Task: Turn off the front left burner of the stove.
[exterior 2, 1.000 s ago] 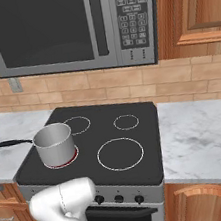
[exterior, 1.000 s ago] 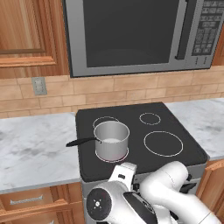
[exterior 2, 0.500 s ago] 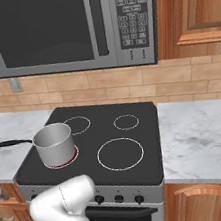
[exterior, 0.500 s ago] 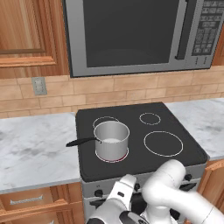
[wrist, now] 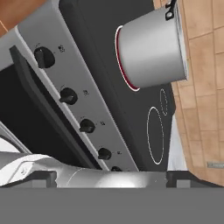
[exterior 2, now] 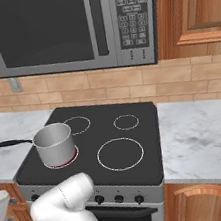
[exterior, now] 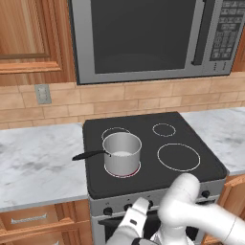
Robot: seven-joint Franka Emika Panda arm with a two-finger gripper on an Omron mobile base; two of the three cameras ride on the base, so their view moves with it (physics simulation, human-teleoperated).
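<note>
steel pot [exterior: 122,154] hiding front left burner [exterior: 136,171]

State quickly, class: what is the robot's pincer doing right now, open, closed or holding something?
Pincer: open and holding nothing, its tips wide apart in the hand view, short of the stove knobs.

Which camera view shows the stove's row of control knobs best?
The hand view: the knobs run along the steel front panel, large and unobstructed. The right base view shows several knobs small, the robot arm covering the leftmost part. The left base view shows a few knobs beside the arm.
</note>
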